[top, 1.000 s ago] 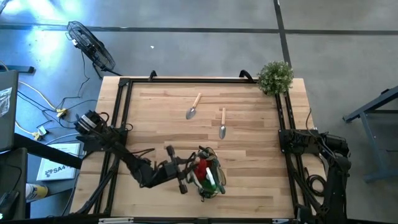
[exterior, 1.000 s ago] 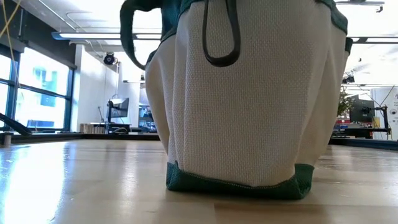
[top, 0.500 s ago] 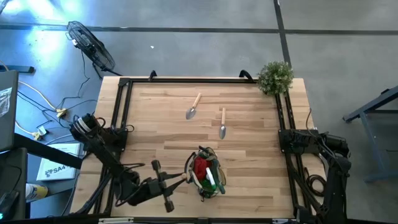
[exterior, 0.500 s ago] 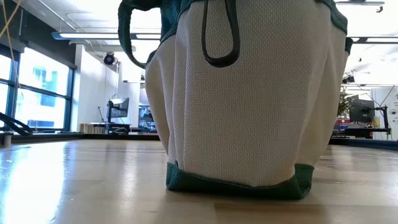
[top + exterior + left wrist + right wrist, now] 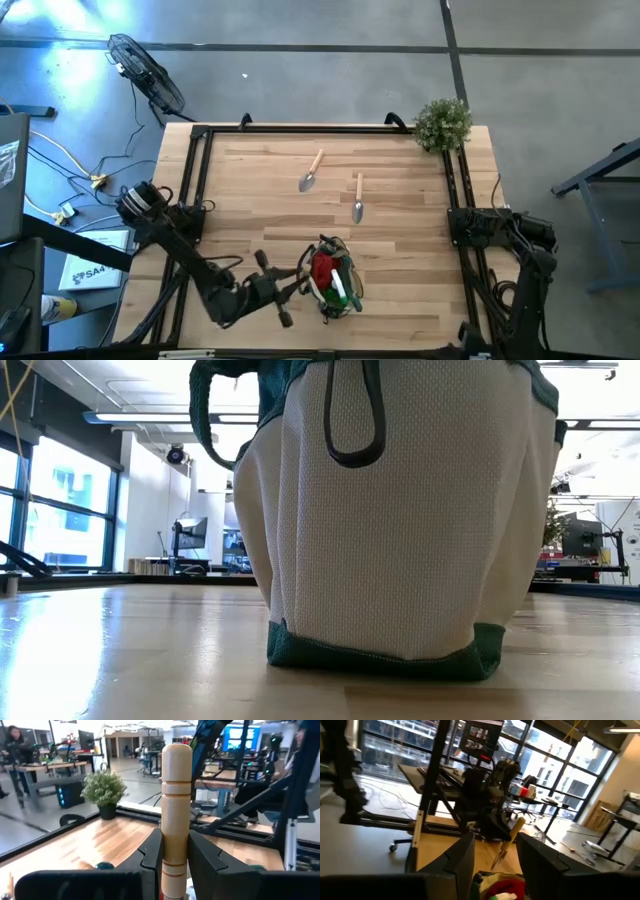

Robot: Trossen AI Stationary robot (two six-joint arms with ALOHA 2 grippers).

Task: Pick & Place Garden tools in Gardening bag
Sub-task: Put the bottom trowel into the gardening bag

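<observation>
The gardening bag (image 5: pixel 332 278) stands on its green base near the table's near edge; it fills the low view (image 5: pixel 400 520). A red cloth (image 5: pixel 322 270) and a green-and-white bottle (image 5: pixel 338 292) stick out of it. My left gripper (image 5: pixel 297 286) is just left of the bag, shut on a trowel's pale wooden handle (image 5: pixel 176 795). The right wrist view shows that trowel (image 5: pixel 511 839) slanting above the bag (image 5: pixel 500 890). Two more trowels (image 5: pixel 312 172) (image 5: pixel 358 197) lie flat at mid-table. My right gripper (image 5: pixel 492 857) is open and empty at the table's right edge (image 5: pixel 480 228). My left gripper pinches the trowel's wooden handle (image 5: pixel 176 845) between its two fingers, well below the handle's rounded free end (image 5: pixel 176 752). The fingers come about level from the table's left and lie across the handle. The trowel is lifted clear, handle end up, blade slanting down toward the bag.
A bushy green plant (image 5: pixel 442 122) stands at the table's far right corner. A black frame rail (image 5: pixel 195 180) runs along the table's sides. Bare wood lies between the bag and the two trowels.
My left gripper, shut on the trowel, drew back from the bag toward the table's near left, then came back toward the bag's left side. The bag and the two trowels on the table have stayed in place.
</observation>
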